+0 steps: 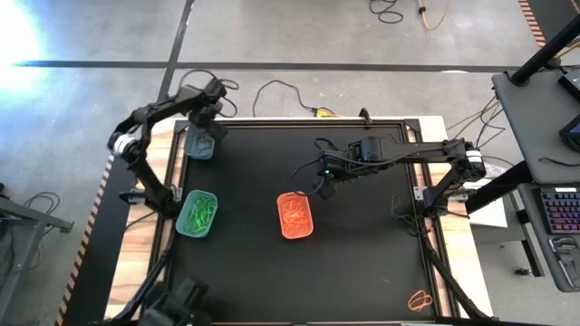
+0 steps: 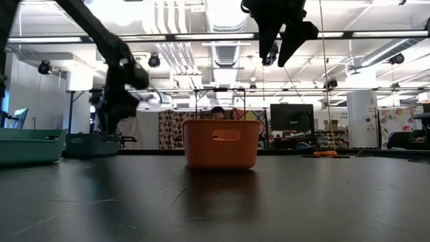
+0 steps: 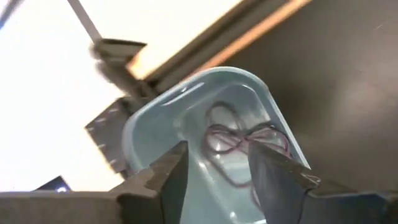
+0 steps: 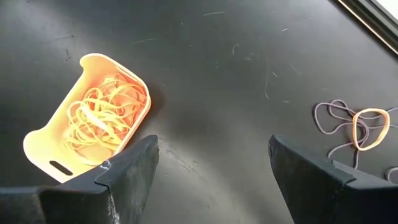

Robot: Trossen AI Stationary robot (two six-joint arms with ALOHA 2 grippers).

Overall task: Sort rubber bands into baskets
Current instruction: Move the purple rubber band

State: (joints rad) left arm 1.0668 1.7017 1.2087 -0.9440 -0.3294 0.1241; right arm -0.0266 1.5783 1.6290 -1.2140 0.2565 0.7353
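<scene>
The dark grey-teal basket (image 1: 200, 143) stands at the mat's far left and holds dark brown rubber bands (image 3: 242, 140). My left gripper (image 3: 217, 162) hangs open and empty just above it. The orange basket (image 1: 295, 215), full of orange bands (image 4: 102, 115), stands mid-table. The light green basket (image 1: 198, 215) holds green bands. My right gripper (image 4: 214, 162) is wide open and empty, high above the mat just right of the orange basket; it also shows in the low view (image 2: 279, 40). Loose brown bands and one orange band (image 4: 368, 127) lie on the mat beyond it.
The black mat (image 1: 362, 263) lies inside a wooden table border. A few orange bands (image 1: 420, 299) lie on the mat at its near right corner. Cables run along the far edge by the right arm (image 1: 435, 149).
</scene>
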